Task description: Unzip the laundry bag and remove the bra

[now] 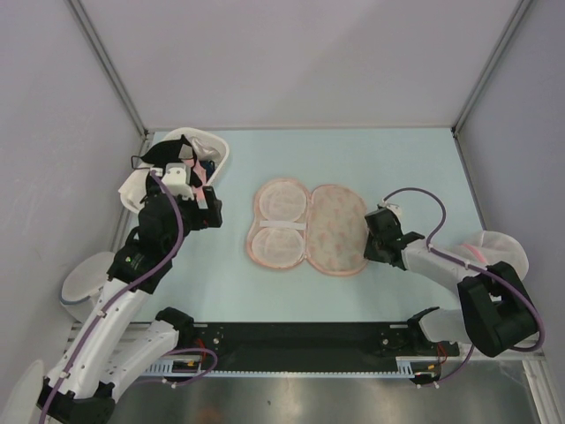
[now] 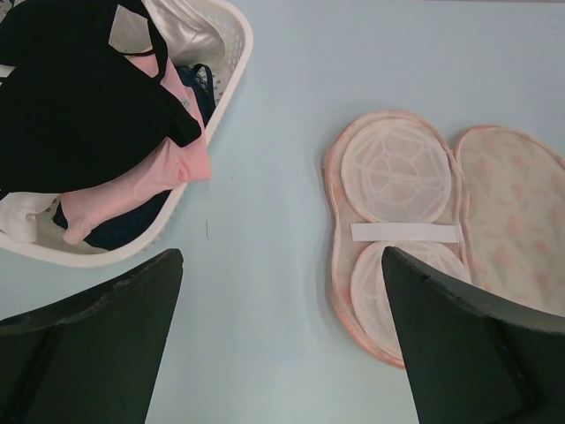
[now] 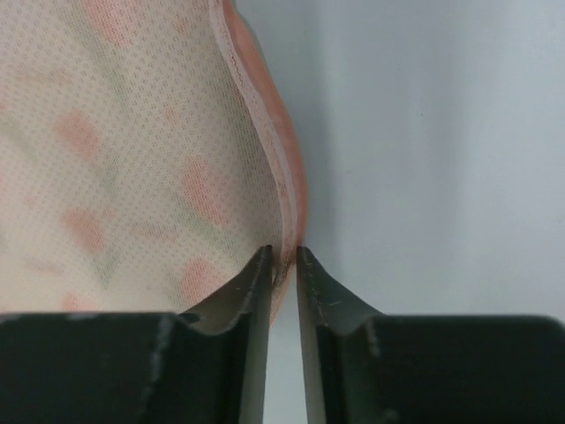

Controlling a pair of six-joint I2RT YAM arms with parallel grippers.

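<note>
**Top external.** The laundry bag [image 1: 309, 228] lies mid-tabletop [image 1: 406, 163], spread flat like an open book with its inner faces up. Two peanut-shaped halves sit side by side. Each half's long axis runs from the near edge to the far one, and so does the spine between them. The right tool [image 1: 371, 243] is at the bag's right rim. The left tool [image 1: 207, 208] hangs just beside the white basket [image 1: 216, 150] at far left. The bra [image 1: 159, 155], black, is draped on the heap in that basket, well apart from the bag.

**Left wrist.** The left tool [image 2: 281, 265] stands wide with nothing between its fingers. The bra [image 2: 79, 97] looks limp and light. Its thin straps would likely snag, so I'd take the bulk of the cloth.

**Right wrist.** The right tool [image 3: 283, 256] is narrowed to a slit, pinching the bag's orange piped rim [image 3: 284, 190]. The bag fabric looks thin, soft and floppy. The rim is probably the firmest place to hold.
</note>
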